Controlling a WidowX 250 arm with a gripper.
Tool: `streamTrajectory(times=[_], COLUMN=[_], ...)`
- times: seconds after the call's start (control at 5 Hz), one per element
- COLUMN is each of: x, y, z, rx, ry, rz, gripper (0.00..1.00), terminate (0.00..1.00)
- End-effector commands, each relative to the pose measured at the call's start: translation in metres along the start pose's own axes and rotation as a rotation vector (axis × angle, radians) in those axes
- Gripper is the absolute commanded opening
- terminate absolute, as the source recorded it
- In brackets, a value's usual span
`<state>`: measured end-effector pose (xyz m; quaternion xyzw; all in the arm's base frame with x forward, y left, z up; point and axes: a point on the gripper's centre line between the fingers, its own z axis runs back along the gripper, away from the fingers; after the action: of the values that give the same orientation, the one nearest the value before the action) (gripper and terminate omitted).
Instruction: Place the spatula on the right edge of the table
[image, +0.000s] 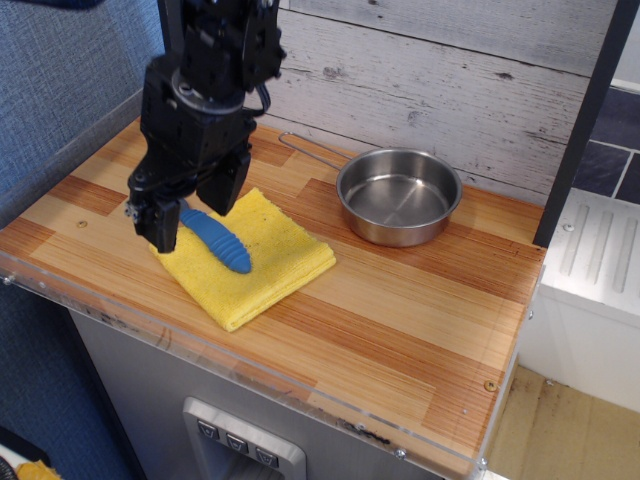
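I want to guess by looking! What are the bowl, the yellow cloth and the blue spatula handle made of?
The bowl looks like steel: shiny grey, with reflections inside. The yellow cloth looks like soft, folded fabric or sponge cloth, matte and layered at the edges. The spatula handle seems to be plastic: bright blue, ribbed, slightly glossy.

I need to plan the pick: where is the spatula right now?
The spatula lies on the yellow cloth at the table's left side, its head hidden under the end effector, well left of the steel pan.
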<state>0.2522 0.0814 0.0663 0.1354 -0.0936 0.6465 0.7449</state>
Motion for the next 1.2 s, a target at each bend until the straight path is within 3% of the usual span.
streamTrajectory(times=[0.0,0.8,1.0], x=[0.012,0.004,0.003], y=[-0.010,-0.040,-0.039], z=[-0.015,-0.018,-0.031], rx=[0.026,0.031,-0.020], ry=[-0.013,-0.043,-0.008], rz=[-0.015,-0.051,-0.062], gripper=[1.00,1.00,1.00], terminate=[0.00,0.00,0.00])
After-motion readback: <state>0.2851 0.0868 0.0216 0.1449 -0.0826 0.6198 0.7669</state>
